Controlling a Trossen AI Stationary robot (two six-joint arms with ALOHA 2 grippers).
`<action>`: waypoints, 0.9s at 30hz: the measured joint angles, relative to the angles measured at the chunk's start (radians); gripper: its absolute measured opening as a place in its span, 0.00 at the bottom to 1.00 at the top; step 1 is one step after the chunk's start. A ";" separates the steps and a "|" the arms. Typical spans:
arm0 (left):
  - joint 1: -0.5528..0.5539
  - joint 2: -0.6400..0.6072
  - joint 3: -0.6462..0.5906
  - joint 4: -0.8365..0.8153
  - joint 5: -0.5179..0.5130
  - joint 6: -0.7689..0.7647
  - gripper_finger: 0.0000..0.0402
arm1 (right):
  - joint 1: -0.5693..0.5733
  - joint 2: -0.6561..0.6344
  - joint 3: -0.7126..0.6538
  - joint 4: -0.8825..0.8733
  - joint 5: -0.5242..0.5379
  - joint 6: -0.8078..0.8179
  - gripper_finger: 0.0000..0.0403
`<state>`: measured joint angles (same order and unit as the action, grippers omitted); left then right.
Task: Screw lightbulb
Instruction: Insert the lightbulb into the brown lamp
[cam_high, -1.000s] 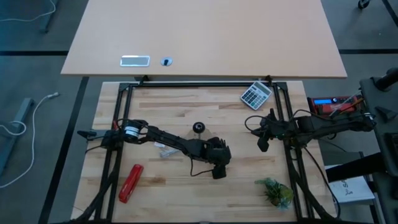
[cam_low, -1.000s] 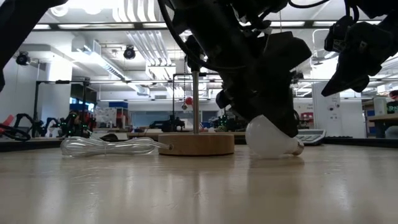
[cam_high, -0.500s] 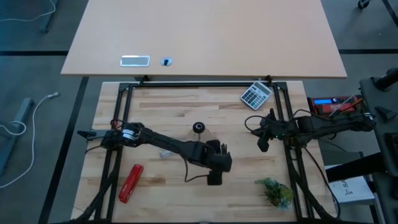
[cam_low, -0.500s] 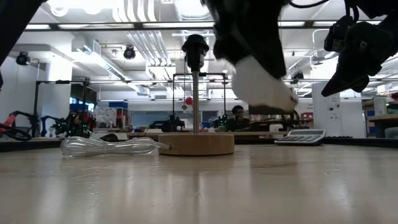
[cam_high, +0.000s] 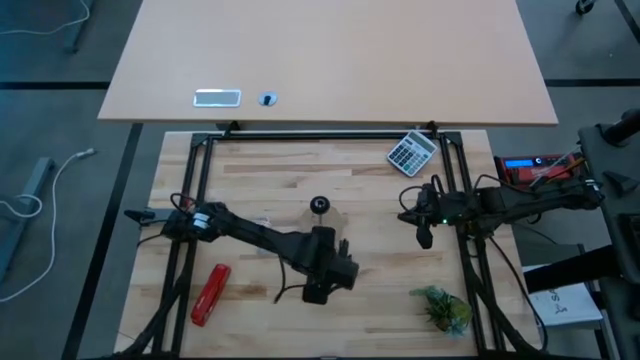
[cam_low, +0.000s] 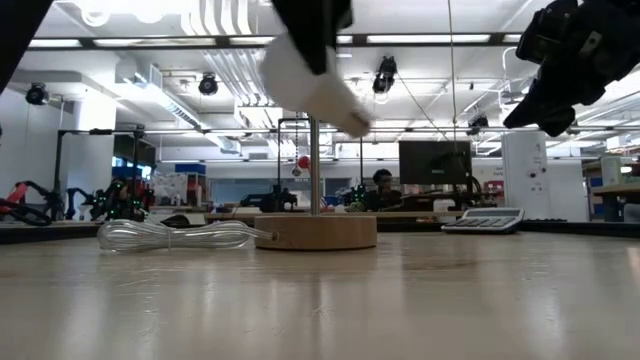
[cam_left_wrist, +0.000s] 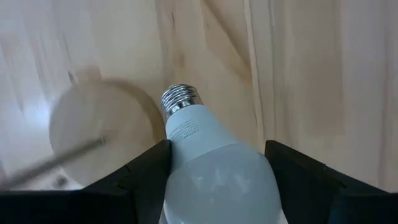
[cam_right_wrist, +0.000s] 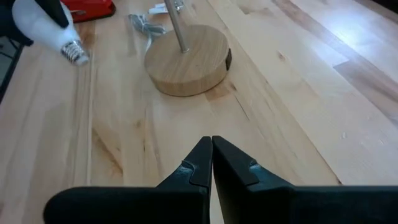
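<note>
Lightbulb (cam_left_wrist: 211, 165): one, pinched between the left gripper's (cam_left_wrist: 214, 180) fingers, screw end forward.

High view: left gripper (cam_high: 322, 268) sat at 6 o'clock of the single lamp base (cam_high: 319, 207), bare table around; it had moved nearer the front edge.

Low view: lightbulb (cam_low: 310, 80) was raised higher than before.

Right wrist view: right gripper (cam_right_wrist: 208, 163) was pressed together, idle.

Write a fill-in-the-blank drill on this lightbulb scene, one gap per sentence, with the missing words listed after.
1. The left pincer grips the white ____ by its glass end.
2. The lightbulb points its ____ screw end away from the fingers.
3. The right pincer hangs with its fingers ____.
4. The lamp's round base is made of ____.

Missing words: lightbulb; silvery; shut; wood
</note>
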<state>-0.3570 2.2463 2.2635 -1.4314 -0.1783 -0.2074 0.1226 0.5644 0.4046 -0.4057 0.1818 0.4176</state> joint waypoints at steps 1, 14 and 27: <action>-0.008 0.000 0.000 -0.022 0.028 -0.017 0.59 | 0.000 0.000 -0.001 0.000 0.000 0.000 0.02; -0.085 -0.048 0.014 -0.140 0.180 -0.176 0.59 | -0.001 0.099 -0.005 0.023 0.029 -0.070 0.02; -0.097 -0.131 0.011 -0.139 0.064 -0.066 0.59 | -0.003 0.242 -0.005 0.217 0.023 -0.104 0.02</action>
<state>-0.4538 2.1151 2.2749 -1.5708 -0.1143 -0.2734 0.1196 0.8060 0.3992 -0.1888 0.2047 0.3137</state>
